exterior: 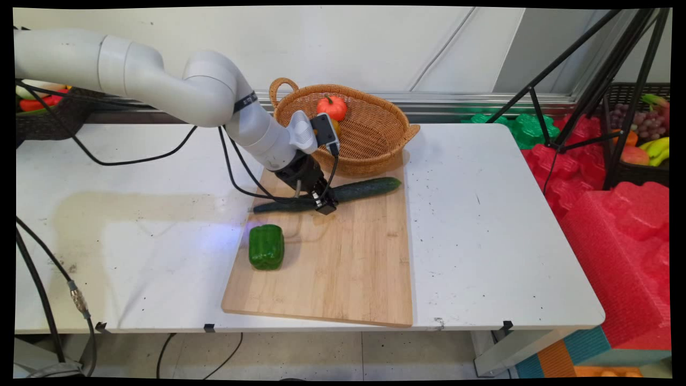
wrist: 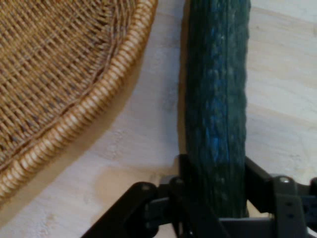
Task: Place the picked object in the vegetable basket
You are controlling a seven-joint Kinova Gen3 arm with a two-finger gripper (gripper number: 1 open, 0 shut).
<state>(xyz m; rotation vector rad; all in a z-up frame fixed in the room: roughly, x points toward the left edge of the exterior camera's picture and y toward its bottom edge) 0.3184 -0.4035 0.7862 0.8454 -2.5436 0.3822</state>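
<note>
Both jaws clamp the cucumber [wrist: 216, 99] on the board [exterior: 343, 268], beside the basket [wrist: 64, 79].

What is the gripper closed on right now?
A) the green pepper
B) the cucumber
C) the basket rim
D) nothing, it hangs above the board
B: in the hand view the gripper has a finger on each side of the cucumber, pressed against it, and the main view shows it down on the cucumber lying on the board; the pepper and basket sit apart from it.
</note>
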